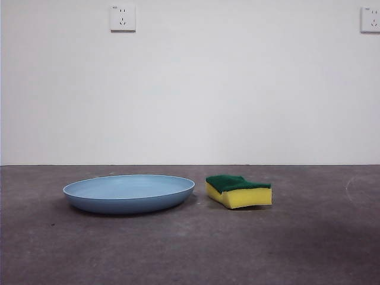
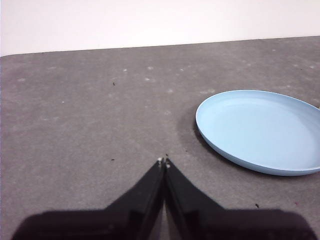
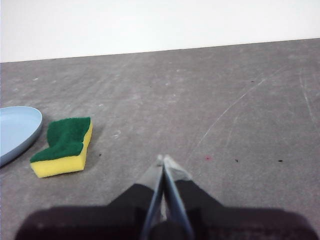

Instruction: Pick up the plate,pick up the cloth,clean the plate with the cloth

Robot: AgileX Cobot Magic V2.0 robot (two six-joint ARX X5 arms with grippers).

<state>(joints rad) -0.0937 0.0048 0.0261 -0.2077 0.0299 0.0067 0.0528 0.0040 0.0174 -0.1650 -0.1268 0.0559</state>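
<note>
The light-blue plate lies flat on the grey table, left of centre in the front view. Just to its right rests the cloth, a yellow sponge block with a dark green top. Neither arm shows in the front view. My left gripper is shut and empty, hovering above bare table with the plate a short way off. My right gripper is shut too, holding nothing, and the cloth lies well apart from it beside the plate's rim.
A white wall runs along the table's far edge, with one socket at upper left and another at the upper right corner. Grey scuffed tabletop stretches in front of the plate and cloth.
</note>
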